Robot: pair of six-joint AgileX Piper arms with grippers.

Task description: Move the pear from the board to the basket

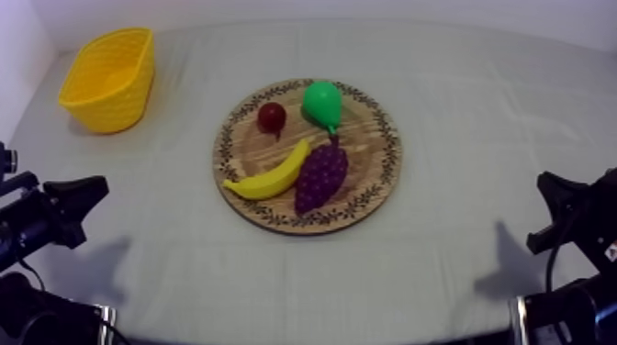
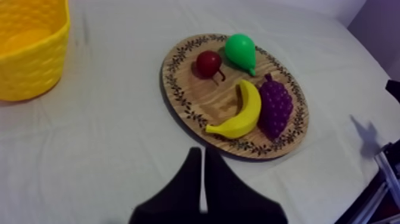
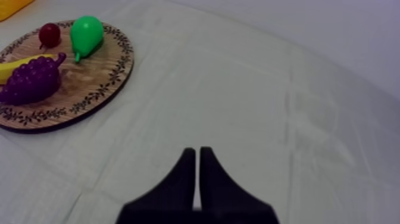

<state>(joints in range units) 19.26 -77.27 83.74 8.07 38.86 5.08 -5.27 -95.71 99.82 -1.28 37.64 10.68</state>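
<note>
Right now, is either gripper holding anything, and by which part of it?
Nothing is held. The left gripper and the right gripper are both shut on nothing, away from the wooden board, where the pear lies untouched.

The yellow basket (image 2: 30, 53) is cut by the left wrist view's edge, while in the right wrist view the wooden board (image 3: 95, 77) is cropped and the banana (image 3: 11, 68) sits half hidden behind the bunch of grapes (image 3: 31, 83).

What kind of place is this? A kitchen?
Probably a robot practice setup, not a kitchen: a cloth-covered table, a toy pear on a wooden board, plus the left gripper and right gripper.
</note>
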